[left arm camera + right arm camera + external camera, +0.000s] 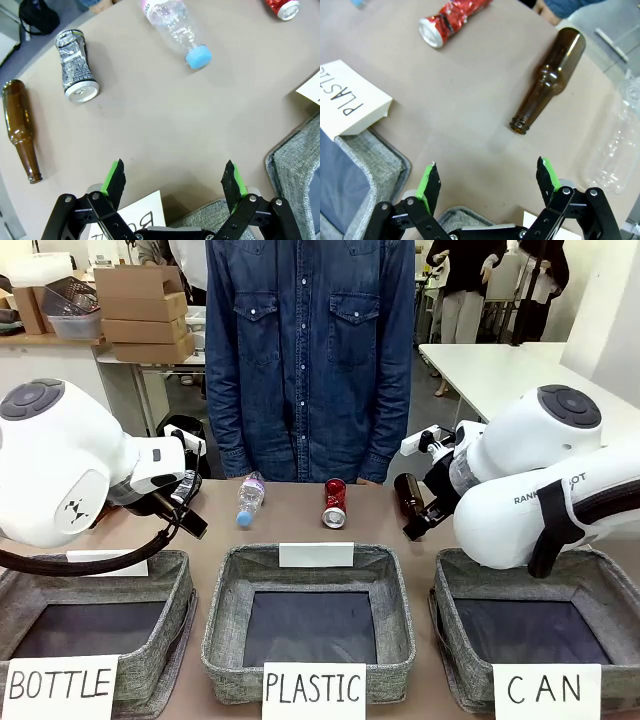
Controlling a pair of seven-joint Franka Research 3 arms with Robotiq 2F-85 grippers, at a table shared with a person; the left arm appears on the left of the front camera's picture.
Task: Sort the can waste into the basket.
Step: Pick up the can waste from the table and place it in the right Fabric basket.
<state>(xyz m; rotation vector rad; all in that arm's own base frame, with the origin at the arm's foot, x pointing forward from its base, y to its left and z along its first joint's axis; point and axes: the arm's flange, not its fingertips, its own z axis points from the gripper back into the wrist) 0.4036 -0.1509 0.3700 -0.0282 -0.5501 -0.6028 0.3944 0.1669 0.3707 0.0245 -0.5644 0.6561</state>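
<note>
A dented red can (335, 503) lies on the table behind the middle basket; it also lies top left in the right wrist view (451, 20) and at the top right edge of the left wrist view (282, 7). A dark can with silver ends (75, 65) lies on its side ahead and left of my left gripper (175, 182), which is open over bare table. My right gripper (490, 182) is also open with nothing between its fingers. The grey basket (452, 650) signed "CAN" stands at the front right, under my right arm. Both grippers hover at the baskets' far side (190, 518) (415, 525).
Baskets signed "BOTTLE" (180, 610) and "PLASTIC" (215, 640) stand at the front left and middle. A clear bottle with a blue cap (249, 500), two brown glass bottles (547, 80) (21, 127) and another clear bottle (620, 140) lie on the table. A person in denim (310, 350) stands at the far side.
</note>
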